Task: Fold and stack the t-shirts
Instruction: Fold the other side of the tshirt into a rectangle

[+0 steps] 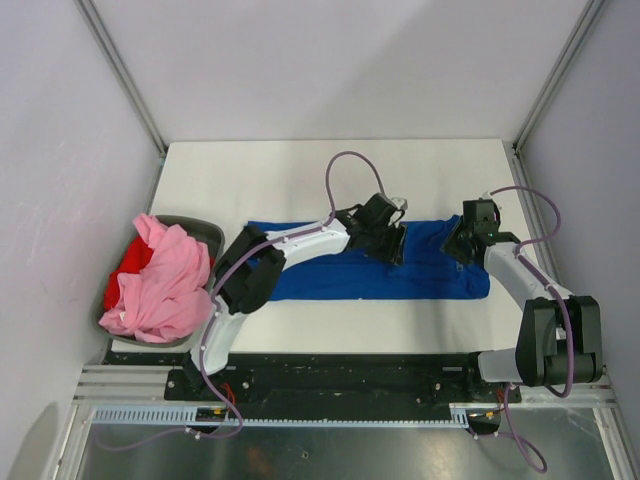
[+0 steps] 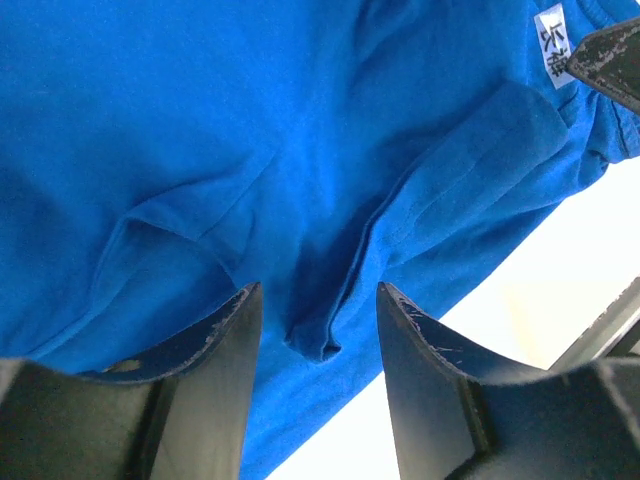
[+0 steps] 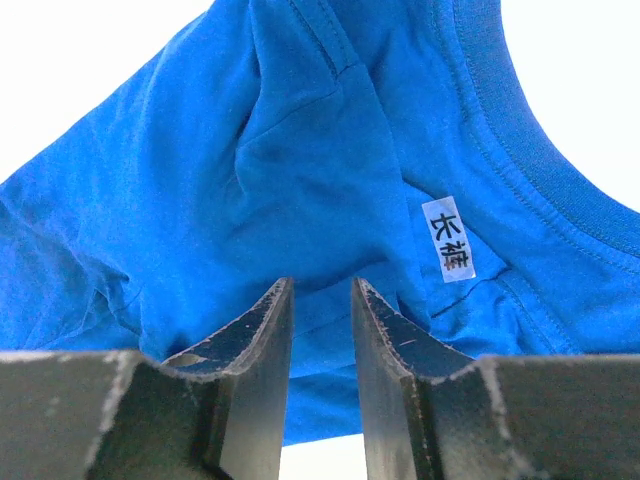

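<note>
The blue t-shirt point(image 1: 360, 272) lies as a long band across the middle of the white table point(image 1: 300, 170). My left pincer point(image 2: 318, 292) is over its middle, jaws apart, with a small fold between them. My right pincer point(image 3: 320, 283) is at the right end, near the collar label point(image 3: 447, 238). Its jaws stand narrow, and I cannot tell if they pinch cloth. The pink t-shirt point(image 1: 165, 288) and the red t-shirt point(image 1: 128, 262) lie in the grey tub point(image 1: 206, 232) at the left.

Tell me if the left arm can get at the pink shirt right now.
Probably yes. The pink shirt lies on top in the bin beside the left arm's base, nothing over it. The left gripper is out over the blue shirt, jaws apart, so it would have to swing back first.
</note>
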{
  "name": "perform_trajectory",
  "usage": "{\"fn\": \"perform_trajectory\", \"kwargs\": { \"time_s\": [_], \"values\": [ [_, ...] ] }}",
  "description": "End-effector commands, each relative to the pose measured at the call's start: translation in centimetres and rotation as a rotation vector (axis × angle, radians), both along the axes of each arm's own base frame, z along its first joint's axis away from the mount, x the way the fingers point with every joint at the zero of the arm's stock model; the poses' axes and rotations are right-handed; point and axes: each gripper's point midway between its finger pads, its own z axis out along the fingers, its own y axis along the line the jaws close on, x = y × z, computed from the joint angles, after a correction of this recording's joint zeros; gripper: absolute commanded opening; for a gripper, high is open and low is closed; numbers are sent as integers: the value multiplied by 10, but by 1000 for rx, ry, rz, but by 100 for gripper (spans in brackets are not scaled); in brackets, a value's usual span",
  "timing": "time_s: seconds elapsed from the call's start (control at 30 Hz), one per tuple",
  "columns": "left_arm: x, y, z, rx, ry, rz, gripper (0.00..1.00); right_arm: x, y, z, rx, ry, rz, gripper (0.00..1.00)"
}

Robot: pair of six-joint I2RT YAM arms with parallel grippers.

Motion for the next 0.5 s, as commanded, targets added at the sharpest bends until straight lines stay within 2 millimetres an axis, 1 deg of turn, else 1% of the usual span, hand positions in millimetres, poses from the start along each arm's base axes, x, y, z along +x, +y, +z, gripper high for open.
{"fn": "perform_trajectory", "kwargs": {
  "time_s": [0.0, 0.27, 0.47],
  "values": [
    [-7, -20, 21, -55, -27, -46, 54, 5, 1, 13, -2, -34, 14, 34],
    [-16, -20, 22, -50, -37, -67, 54, 4, 1, 12, -4, -30, 18, 34],
    [-27, -24, 19, -50, -27, -107, 54, 4, 1, 13, -4, -30, 21, 33]
  ]
}}
